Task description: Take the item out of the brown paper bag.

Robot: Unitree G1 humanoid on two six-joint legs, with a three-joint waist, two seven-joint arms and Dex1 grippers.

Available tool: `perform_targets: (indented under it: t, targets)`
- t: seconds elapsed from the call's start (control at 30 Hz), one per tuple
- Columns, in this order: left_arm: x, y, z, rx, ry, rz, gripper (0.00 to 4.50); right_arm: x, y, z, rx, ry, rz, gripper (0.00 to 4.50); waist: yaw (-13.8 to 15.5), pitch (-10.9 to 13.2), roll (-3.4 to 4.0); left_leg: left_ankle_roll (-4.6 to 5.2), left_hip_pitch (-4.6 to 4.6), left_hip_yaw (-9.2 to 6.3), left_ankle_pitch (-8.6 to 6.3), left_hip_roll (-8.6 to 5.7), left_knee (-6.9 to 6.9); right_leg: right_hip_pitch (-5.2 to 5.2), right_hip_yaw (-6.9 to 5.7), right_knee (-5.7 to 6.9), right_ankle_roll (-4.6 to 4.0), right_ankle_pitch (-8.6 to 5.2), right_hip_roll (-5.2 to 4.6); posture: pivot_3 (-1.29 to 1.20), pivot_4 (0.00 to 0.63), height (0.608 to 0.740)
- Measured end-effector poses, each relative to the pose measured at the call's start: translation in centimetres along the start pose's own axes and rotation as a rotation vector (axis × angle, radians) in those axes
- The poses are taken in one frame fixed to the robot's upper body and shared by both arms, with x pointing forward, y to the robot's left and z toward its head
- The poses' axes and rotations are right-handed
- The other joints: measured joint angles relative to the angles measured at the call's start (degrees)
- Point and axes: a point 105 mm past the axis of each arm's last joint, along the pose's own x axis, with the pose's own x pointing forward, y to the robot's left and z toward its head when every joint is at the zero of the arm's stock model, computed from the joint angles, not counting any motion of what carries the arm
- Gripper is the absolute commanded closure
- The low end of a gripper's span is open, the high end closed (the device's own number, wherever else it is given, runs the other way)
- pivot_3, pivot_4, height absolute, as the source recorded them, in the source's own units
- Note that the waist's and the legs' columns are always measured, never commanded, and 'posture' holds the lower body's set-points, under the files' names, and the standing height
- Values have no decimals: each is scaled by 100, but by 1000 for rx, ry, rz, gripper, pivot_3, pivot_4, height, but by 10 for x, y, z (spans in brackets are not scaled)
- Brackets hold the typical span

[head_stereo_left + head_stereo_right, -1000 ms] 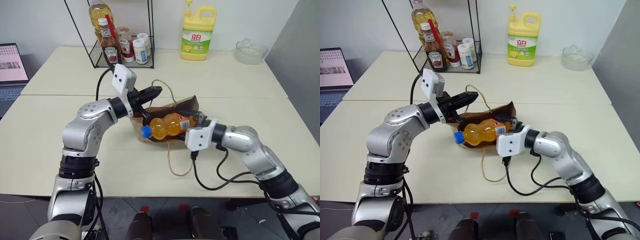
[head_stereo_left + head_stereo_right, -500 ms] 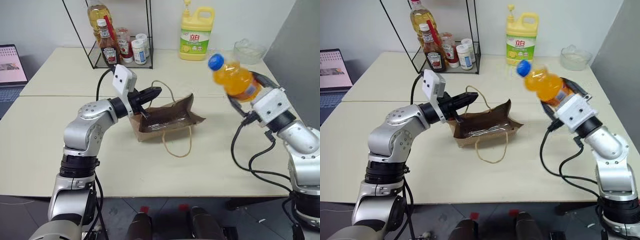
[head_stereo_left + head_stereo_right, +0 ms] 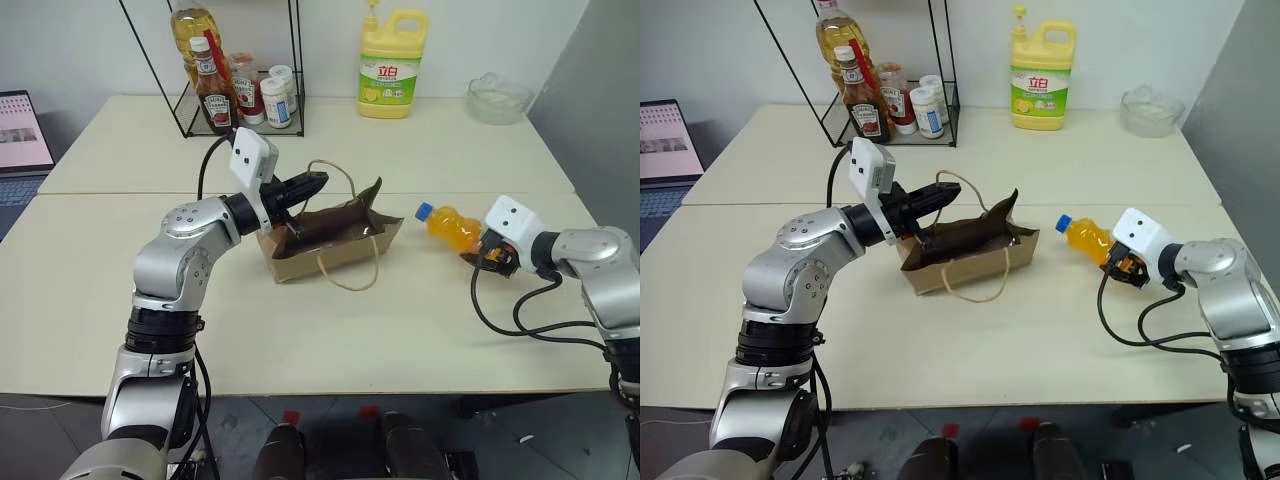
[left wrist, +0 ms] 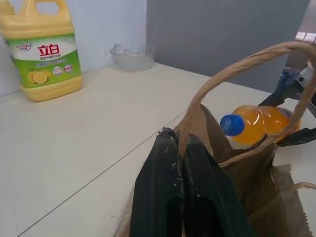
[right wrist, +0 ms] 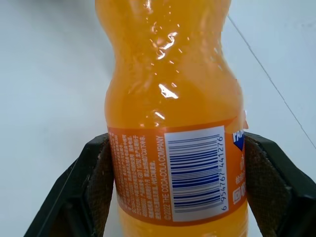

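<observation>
One small clear plastic bottle of orange drink with a blue cap (image 3: 1086, 238) was on its side above the pale cream table (image 3: 300, 320), out of the one creased brown paper bag (image 3: 330, 238) and well to the right of it, cap pointing toward the bag. The right gripper (image 5: 175, 182) had its two black fingers (image 5: 96, 182) set on either side of the bottle's orange-and-white label; the pads looked to touch the label, though whether they were pressing or loosening could not be told.

The left gripper (image 4: 180, 182) had its two fingers pressed together, pinching one twisted paper-cord loop (image 4: 237, 69) handle of the bag. A second loop handle (image 3: 350, 272) drooped over the bag's front face onto the table. The bag's mouth gaped open and its rim was crumpled to a peak.

At the far edge stood one large yellow detergent jug (image 3: 390, 65), one clear glass bowl (image 3: 498, 98) near the right corner, and one black wire rack (image 3: 235, 70) holding several bottles and jars, two ketchup bottles among them. One laptop (image 3: 25, 135) sat at the far left.

Bare tabletop lay open in front of the bag, between the bag and the bottle, and behind both up to the jug. A seam (image 3: 120, 193) ran across the table behind the bag.
</observation>
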Motion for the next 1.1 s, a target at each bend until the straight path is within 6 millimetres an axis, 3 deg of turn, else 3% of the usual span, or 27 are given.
perform_targets:
  t: [0.03,0.3,0.47,0.57,0.63,0.73,0.97,1.0,1.1]
  targets:
    - [0,0,0,0,0,1,4500,3,3,-2,-9,8,16,27,0,0,0,-1,0,0,0,-1,0,0,0,0,0,0,-1,0,150,740]
    - [-2,0,-2,1,4,9,4500,8,4,-5,-51,22,21,27,1,0,0,-17,0,0,9,-2,1,0,0,1,0,0,-2,0,150,740]
    - [-7,7,-1,9,8,44,4500,-7,5,22,-61,-101,-20,27,8,0,0,-17,0,-1,9,-1,1,0,-1,2,0,0,-2,0,150,740]
    - [-11,11,2,-1,0,62,3926,-18,8,50,38,-274,-69,0,2,-1,-1,-17,1,-4,10,0,2,1,-3,6,0,0,-1,0,150,740]
    - [-14,14,4,-16,-4,63,3346,-23,16,57,87,-345,-92,0,11,-1,-2,-17,0,-8,10,0,1,2,-7,6,0,0,-1,0,150,740]
    - [-24,22,9,-27,3,75,2441,-20,32,45,131,-348,-109,0,32,-2,-2,-17,-2,-5,9,-4,2,4,-4,3,0,0,-3,0,150,740]
    - [-42,40,19,-31,-6,154,306,-22,30,45,222,-417,-273,0,10,-2,-2,-17,4,-8,9,0,-1,3,-5,9,1,0,1,0,150,740]
    - [-51,47,19,-29,-9,203,77,-24,32,44,239,-428,-292,0,-2,-2,-2,-17,4,-8,9,2,-2,1,-5,8,1,0,2,0,150,740]
    - [-81,68,10,-40,-10,382,34,-27,47,36,298,-431,-328,0,-9,-4,1,-17,4,-5,9,6,-4,-1,-5,8,0,0,2,0,150,740]
